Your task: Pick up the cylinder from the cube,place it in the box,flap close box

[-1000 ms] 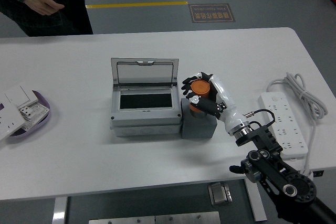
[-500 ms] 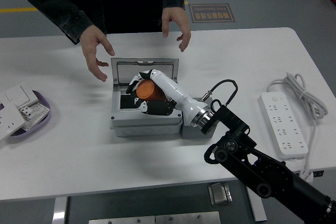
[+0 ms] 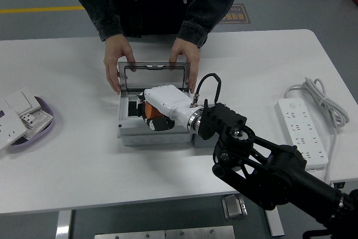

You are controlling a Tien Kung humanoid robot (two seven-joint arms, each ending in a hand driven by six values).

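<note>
The orange cylinder (image 3: 151, 112) is low inside the grey box (image 3: 128, 135), in my right hand (image 3: 150, 117), whose black fingers are still curled around it. My right arm reaches in from the lower right and hides most of the box's inside and the grey cube beside the box. The box's clear lid (image 3: 154, 75) stands upright at the back. A person at the far side holds the lid's two sides, one hand (image 3: 116, 65) on the left and one hand (image 3: 186, 62) on the right. My left hand is out of view.
A white power strip (image 3: 302, 132) with its coiled cable lies at the right. A purple tray (image 3: 40, 128) with white switch plates sits at the left edge.
My right hand carried the cylinder from the cube leftward and down into the box. The person stepped up and took hold of the lid on both sides.
</note>
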